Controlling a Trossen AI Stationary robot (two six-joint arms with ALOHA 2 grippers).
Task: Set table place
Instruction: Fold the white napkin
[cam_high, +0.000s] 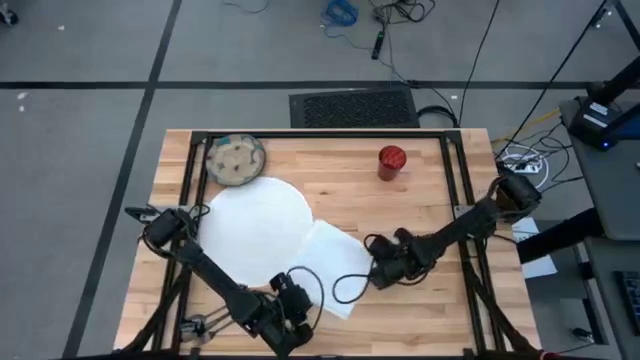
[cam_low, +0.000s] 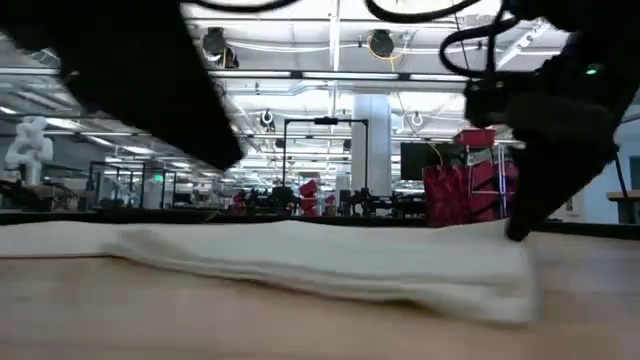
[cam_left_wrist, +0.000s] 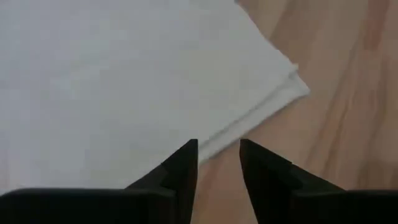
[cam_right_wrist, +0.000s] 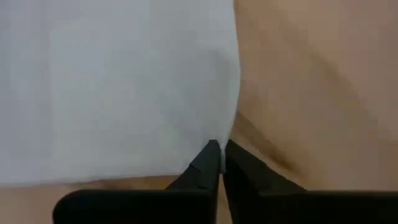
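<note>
white cloth, the napkin (cam_high: 330, 262), lies flat on the table (cam_high: 420, 195) between the two pincers. the right gripper (cam_right_wrist: 220, 148) sits at the napkin's edge on the side toward the right arm, its two dark fingers (cam_right_wrist: 205, 165) pinched together with almost no gap, and the cloth's border meets their tips; whether any fabric is really caught between them cannot be told. in the high view the right gripper (cam_high: 383, 268) rests low on that same border. the left gripper (cam_left_wrist: 219, 152) hangs over the napkin's near corner, fingers parted by a narrow gap, holding nothing, the folded edge of the cloth running just past the tips. from above the left gripper (cam_high: 292, 305) is at the table's near edge, just beside the napkin's near corner. the plate (cam_high: 255, 225) lies beyond the left gripper, touching the napkin. the bowl (cam_high: 235, 160) sits past the plate's far rim. the red cup (cam_high: 391, 160) stands well apart from the right gripper, toward the far edge.
</note>
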